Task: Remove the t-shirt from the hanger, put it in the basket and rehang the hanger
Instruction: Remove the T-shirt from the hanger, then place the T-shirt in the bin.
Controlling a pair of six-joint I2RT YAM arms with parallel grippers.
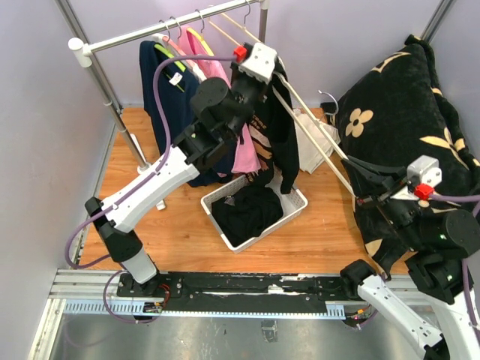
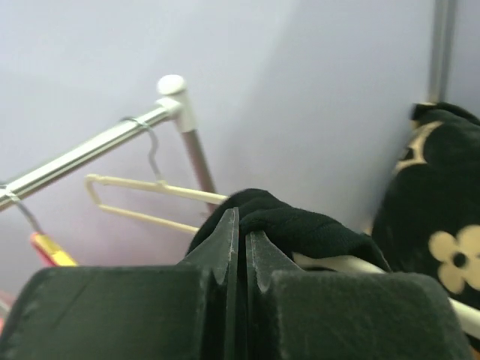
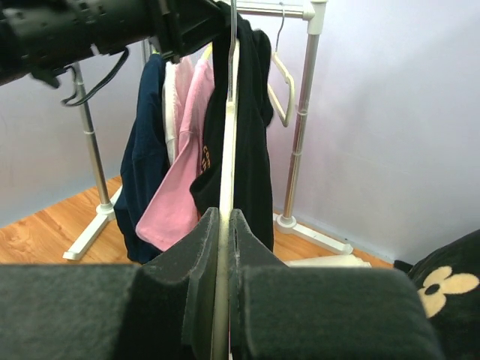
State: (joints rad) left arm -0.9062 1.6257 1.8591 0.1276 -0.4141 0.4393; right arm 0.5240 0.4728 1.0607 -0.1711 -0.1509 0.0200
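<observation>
Right wrist: right claw [image 3: 223, 247] clamps t-shirt's [image 3: 252, 135] hanger [image 3: 227, 150] edge.

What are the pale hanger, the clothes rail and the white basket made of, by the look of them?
Hanger: probably wood or plastic; cream, matt, a thin stiff bar.
Rail: metal, silvery with bright glints; its end cap looks like white plastic.
Basket: likely plastic; white, smooth, thin rigid walls.

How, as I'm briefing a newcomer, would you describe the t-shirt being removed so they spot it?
Look to the metal clothes rail at the back. The t-shirt hangs rightmost in the top view. Unlike the pink shirt and navy shirt beside it, it is black, its top pinched by the left gripper.
</observation>
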